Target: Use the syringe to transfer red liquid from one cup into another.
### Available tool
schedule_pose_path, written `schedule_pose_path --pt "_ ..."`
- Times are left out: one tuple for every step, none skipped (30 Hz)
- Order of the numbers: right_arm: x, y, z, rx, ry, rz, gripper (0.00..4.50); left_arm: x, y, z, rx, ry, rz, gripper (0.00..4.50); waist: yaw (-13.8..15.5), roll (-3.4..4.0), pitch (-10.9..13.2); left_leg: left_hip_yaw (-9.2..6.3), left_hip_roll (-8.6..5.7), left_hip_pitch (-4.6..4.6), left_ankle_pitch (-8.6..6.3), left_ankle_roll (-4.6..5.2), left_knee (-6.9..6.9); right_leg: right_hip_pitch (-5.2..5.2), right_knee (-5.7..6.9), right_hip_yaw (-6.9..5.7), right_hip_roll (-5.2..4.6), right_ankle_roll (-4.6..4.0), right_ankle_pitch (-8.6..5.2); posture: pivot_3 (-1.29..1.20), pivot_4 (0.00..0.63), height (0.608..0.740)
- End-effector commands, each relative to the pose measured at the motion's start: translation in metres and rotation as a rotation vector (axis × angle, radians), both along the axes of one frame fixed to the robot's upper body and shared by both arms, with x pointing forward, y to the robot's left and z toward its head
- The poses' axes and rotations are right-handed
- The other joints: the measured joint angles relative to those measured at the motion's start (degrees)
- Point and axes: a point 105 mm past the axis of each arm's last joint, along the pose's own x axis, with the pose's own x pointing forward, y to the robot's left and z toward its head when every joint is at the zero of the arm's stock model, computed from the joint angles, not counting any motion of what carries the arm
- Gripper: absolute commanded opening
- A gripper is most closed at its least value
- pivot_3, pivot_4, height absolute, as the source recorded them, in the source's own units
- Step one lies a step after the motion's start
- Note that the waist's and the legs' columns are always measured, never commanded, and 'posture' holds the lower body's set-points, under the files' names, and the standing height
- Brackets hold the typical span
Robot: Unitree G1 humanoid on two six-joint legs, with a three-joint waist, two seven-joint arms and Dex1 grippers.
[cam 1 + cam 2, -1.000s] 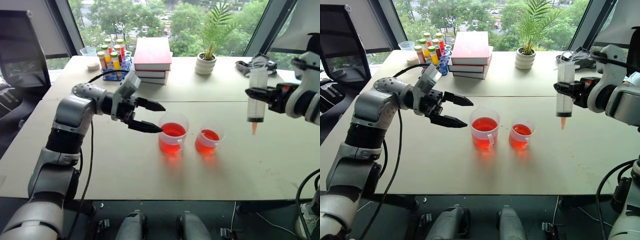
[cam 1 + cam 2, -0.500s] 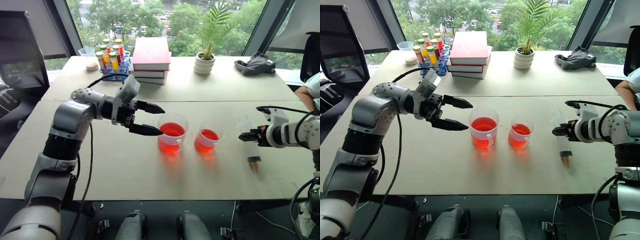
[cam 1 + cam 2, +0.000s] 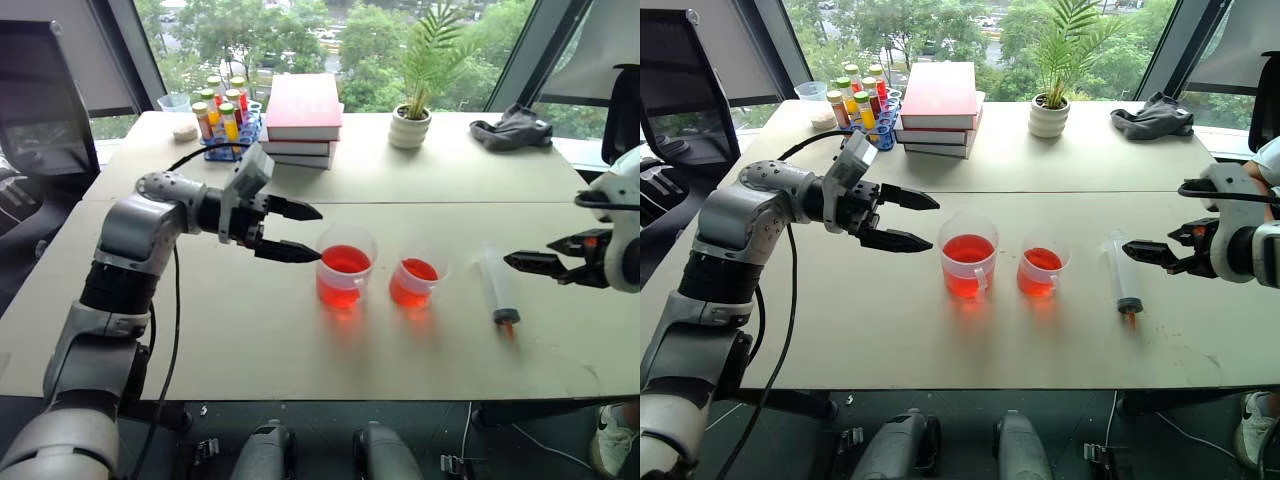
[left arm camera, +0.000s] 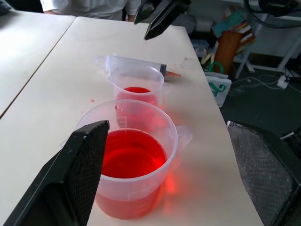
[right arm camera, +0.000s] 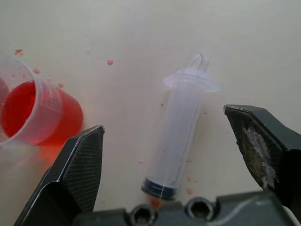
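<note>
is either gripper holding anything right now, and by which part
Nothing is held. The right gripper is open beside the syringe, which lies flat on the table. The left gripper is open next to the larger cup.

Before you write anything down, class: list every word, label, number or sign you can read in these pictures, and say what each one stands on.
No text can be read.
larger cup: faint raised marks on its wall, too faint to read.
bottles in the blue rack: labels too small to read.
books: red cover, no title can be made out.
syringe: no markings to be seen.
</note>
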Motion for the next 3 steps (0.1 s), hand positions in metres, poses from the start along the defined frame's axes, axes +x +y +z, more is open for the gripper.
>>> schedule_pose_path --pt "-0.032 0.029 0.026 -0.026 -0.095 0.189 4.48 -0.001 0.001 0.008 -0.004 -0.041 -0.007 4.15 -0.12 0.0 0.0 0.0 0.0 0.01 0.0 0.0 0.01 0.01 0.01 0.01 0.0 0.0 0.0 0.0 0.15 0.74" --pt "-0.038 0.033 0.025 -0.037 -0.092 0.22 4.48 -0.001 0.0 0.008 -0.01 -0.035 -0.006 4.15 -0.08 0.0 0.0 0.0 0.01 0.03 0.0 0.0 0.01 0.02 0.03 0.01 0.0 0.0 0.0 0.0 0.15 0.74" --pt "-0.043 0.035 0.024 -0.042 -0.09 0.239 4.48 -0.001 0.0 0.008 -0.014 -0.03 -0.006 4.15 -0.08 0.0 0.0 -0.01 0.01 0.03 0.0 0.0 0.02 0.03 0.03 0.01 0.0 0.0 0.0 0.0 0.15 0.74"
